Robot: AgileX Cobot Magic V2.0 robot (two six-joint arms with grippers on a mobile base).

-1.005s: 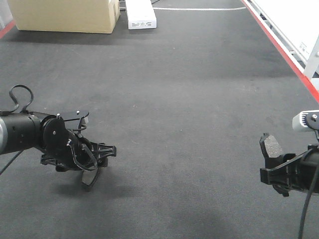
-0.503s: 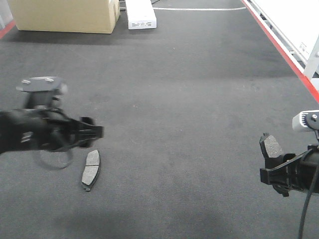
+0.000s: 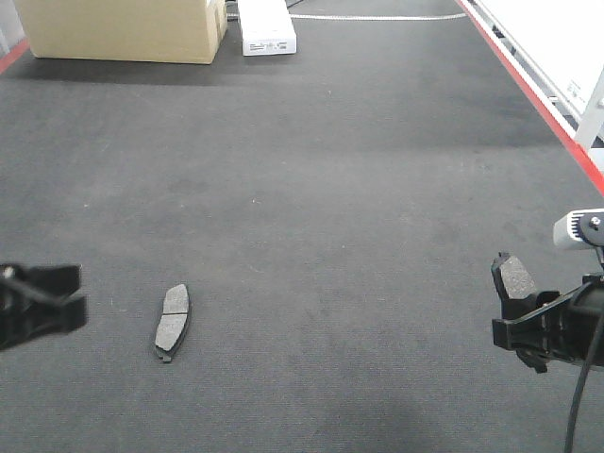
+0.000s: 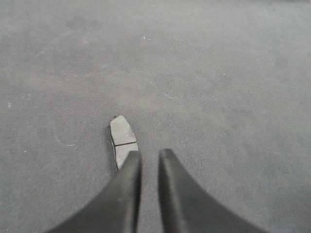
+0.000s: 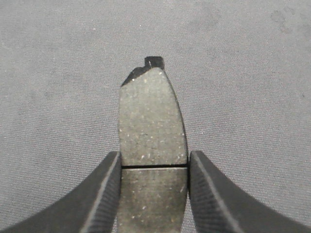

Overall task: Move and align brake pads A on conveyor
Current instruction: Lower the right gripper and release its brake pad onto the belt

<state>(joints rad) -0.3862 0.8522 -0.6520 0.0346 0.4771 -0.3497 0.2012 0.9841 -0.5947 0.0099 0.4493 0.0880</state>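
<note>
Exterior front-facing: R claw [image 3: 521, 300] is gripping one brake pad [image 3: 516, 276] above conveyor [image 3: 330, 189], well right of lying pad [image 3: 173, 321]; L claw [image 3: 57, 297], barely parted & empty, is hovering just left of it, its long axis running near-far, L arm nearer

The belt [image 3: 340, 189] is lying open across its middle, leaving wide room. One pad [image 3: 172, 323] is lying at the near left, while a cardboard box [image 3: 123, 28] and a white box [image 3: 267, 30] are standing at the far edge.
</note>
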